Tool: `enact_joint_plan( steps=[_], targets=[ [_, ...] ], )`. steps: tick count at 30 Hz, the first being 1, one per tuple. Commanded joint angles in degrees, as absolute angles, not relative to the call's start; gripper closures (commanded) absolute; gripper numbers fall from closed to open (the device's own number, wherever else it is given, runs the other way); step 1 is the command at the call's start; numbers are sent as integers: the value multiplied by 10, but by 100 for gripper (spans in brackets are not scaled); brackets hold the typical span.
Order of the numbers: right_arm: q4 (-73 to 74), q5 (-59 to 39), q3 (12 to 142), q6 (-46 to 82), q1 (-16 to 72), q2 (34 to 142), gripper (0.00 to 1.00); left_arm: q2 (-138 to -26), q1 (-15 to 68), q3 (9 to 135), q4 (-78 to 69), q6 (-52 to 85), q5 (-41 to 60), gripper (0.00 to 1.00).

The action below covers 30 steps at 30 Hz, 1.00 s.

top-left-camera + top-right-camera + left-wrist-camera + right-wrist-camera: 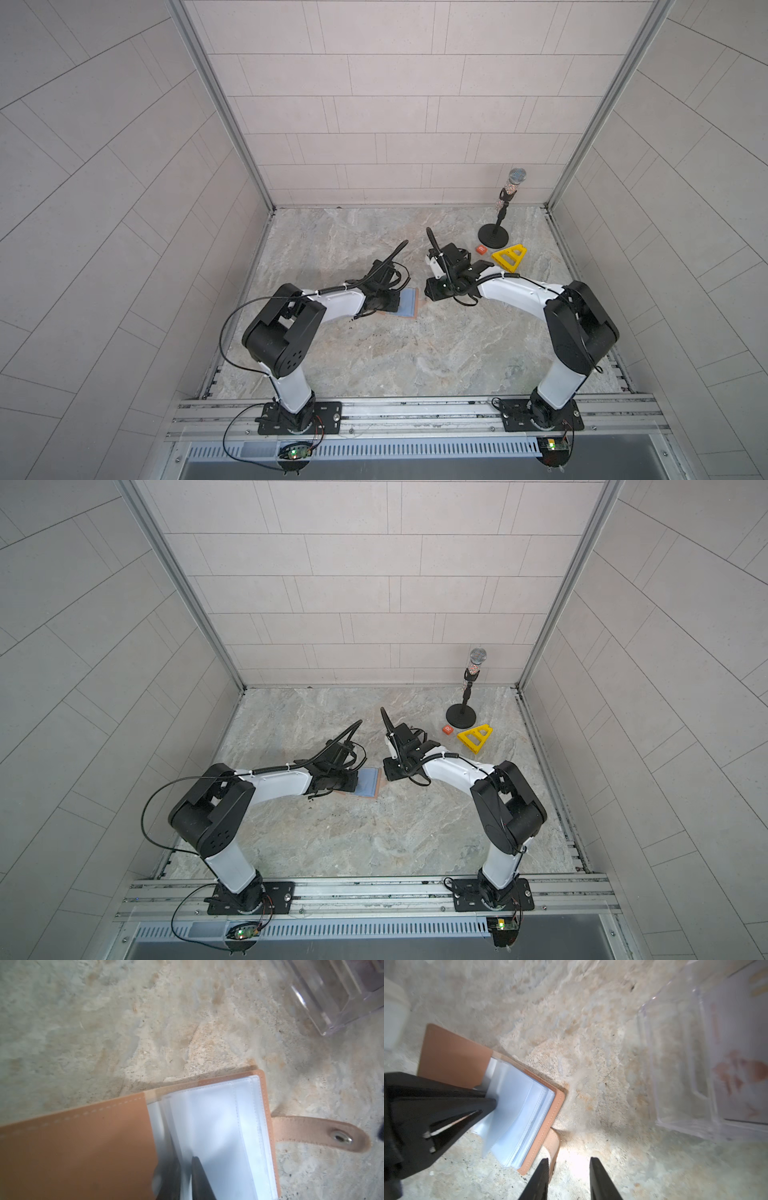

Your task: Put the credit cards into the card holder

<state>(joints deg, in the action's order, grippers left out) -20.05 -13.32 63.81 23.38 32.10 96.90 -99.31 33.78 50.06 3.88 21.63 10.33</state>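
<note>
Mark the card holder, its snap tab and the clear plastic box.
card holder (79, 1147): left wrist view, on the tan leather cover.
snap tab (307, 1132): left wrist view, on the strap beside its metal stud.
clear plastic box (679, 1068): right wrist view, on its transparent wall.

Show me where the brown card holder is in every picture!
In a top view: card holder in the middle of the table.
In a top view: same spot.
Left wrist: close up, open, snap tab out.
Right wrist: open, under the left pincer.
Shared landmark: that pincer on its clear pockets.
</note>
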Motion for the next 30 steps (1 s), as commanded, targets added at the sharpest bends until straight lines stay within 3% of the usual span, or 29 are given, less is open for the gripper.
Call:
enact_joint_plan(
  steps=[1, 6, 11, 30],
  targets=[
    [-187, -160, 627, 251, 310, 940, 64, -1001, 343, 479, 92, 223, 114, 84],
    [-140, -232, 607, 279, 301, 932, 65, -999, 342, 477, 91, 224, 115, 84],
    [-59, -329, 593, 330, 301, 954, 74, -999, 342, 478, 91, 225, 115, 84],
    [-28, -355, 610, 359, 324, 1056, 100, -999, 342, 481, 94, 227, 114, 84]
  ],
)
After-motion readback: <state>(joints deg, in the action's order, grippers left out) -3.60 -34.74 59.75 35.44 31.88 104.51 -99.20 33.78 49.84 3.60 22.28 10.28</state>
